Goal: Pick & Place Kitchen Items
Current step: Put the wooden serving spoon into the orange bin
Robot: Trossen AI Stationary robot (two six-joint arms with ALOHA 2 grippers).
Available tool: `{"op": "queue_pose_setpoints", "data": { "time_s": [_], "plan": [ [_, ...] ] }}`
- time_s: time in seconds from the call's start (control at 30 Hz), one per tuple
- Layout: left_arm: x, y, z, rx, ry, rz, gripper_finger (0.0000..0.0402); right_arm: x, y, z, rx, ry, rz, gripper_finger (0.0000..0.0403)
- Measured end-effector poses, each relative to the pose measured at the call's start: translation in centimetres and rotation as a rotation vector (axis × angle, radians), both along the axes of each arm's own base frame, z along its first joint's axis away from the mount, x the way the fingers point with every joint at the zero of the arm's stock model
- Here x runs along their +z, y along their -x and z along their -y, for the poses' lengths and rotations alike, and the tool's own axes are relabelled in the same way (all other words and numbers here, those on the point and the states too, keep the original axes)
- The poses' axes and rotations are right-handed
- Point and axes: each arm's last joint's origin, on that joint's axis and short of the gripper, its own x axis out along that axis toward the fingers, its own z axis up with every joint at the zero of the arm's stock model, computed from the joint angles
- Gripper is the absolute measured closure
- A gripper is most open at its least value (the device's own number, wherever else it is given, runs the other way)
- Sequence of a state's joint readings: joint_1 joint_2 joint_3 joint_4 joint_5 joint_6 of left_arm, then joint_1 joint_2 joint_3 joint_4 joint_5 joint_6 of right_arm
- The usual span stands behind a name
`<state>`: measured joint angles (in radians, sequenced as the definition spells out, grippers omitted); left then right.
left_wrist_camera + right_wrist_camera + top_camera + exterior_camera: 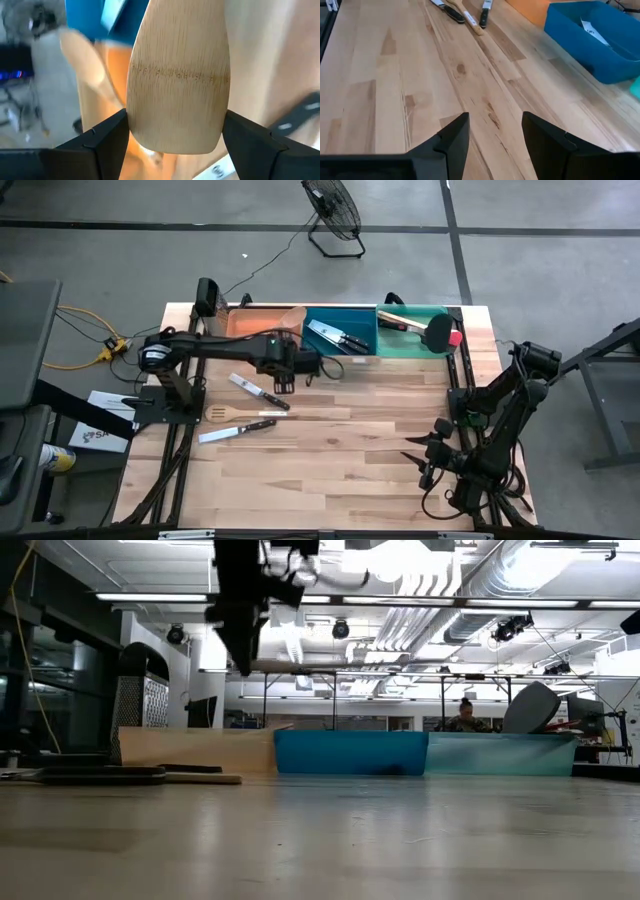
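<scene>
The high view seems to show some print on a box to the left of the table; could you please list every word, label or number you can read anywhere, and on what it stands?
"SA": the only legible letters, on the white cardboard box on the floor left of the pale wooden table; the rest of that print is cut off.
Steel knife blade in the blue rectangular bin: a dark mark, too small to read.
Nothing else bears readable text.

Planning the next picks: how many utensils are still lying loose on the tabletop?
3: a knife near the left gripper, a wooden spatula below it, and another knife lowest. The left arm may hide more.
</scene>
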<state>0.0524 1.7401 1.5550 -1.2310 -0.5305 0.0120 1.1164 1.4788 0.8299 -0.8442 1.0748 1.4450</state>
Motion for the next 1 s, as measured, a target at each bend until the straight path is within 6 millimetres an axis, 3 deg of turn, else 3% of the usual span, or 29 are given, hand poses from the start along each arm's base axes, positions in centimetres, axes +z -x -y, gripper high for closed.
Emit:
{"op": "queue_pose_setpoints", "data": {
  "time_s": [0.2,0.37,0.63,0.87,1.0],
  "plan": [
    [-3.0,1.7,-3.2,0.139,-0.048,-0.100,0.0127,0.0,-0.1,-0.2,-0.001,-0.024,0.016,0.0229],
    [-3.3,3.7,-5.0,0.239,-0.084,-0.038,0.0127,0.0,-0.1,-0.3,-0.002,-0.036,0.022,0.0229],
    [-1.7,7.5,-5.3,0.310,-0.149,0.253,0.0127,0.1,-0.5,-0.4,-0.013,-0.068,0.038,0.0229],
    [-2.2,11.1,-4.3,0.319,-0.165,0.421,0.0127,0.1,-0.7,-0.4,-0.020,-0.078,0.041,0.0229],
    [-2.5,12.2,-4.1,0.355,-0.194,0.513,0.0127,0.1,-0.9,-0.3,-0.025,-0.079,0.044,0.0229]
  ]
}}
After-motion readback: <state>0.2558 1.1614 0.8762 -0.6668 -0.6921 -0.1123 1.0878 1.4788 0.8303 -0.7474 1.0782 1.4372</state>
